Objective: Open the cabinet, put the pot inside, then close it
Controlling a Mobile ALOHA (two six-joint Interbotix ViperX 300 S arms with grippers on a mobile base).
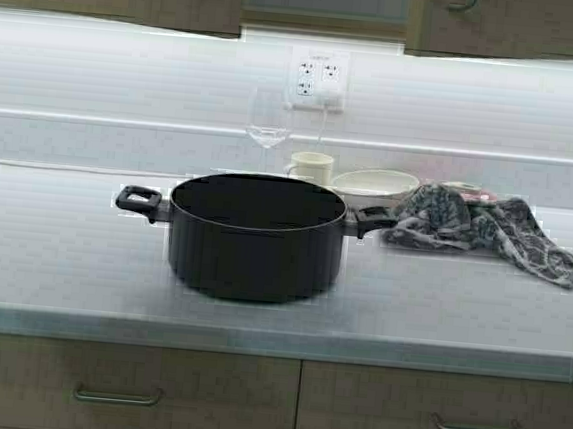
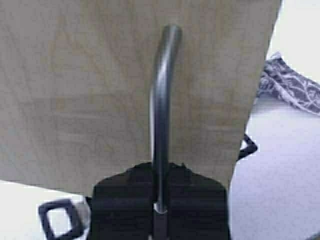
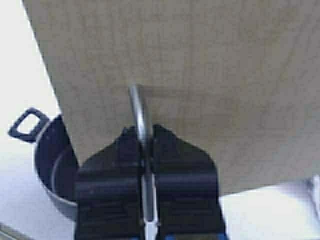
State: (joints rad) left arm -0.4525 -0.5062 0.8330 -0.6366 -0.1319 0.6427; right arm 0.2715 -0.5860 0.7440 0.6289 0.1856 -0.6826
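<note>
Tan doors: I have both arms up at the cabinet [image 1: 195,1], one on each door. In the high view the doors look swung apart, with a gap showing between them at the top.
Left gripper [image 2: 159,200]: its fingers are clamped narrow on the left handle [image 2: 161,100], near the lower end of the bar.
Right gripper [image 3: 145,170]: its fingers are pinched tight on the right handle [image 3: 140,112], also low on the bar.
Pot [image 1: 256,234]: black, lidless, standing on the desk [image 1: 62,255] below the cabinet, near the front edge, both loop handles free.
Slip risk: both grips sit near the bar ends; I judge a pull off the hinge arc could slide the fingers off the metal.
Strain risk: pulling straight instead of along the arc would load the hinges and wrists.
Door risk: a released door might drift back before I lift the pot.
Behind the pot: a glass [image 1: 270,118], a mug [image 1: 312,167] and a bowl [image 1: 374,184] stand near the wall; a careless lift could clip them.
Cloth [image 1: 481,230]: patterned, crumpled just beside the pot's right handle, possibly touching it; I would watch for it snagging.
Drawers [image 1: 121,386]: below the desk, out of the way.
</note>
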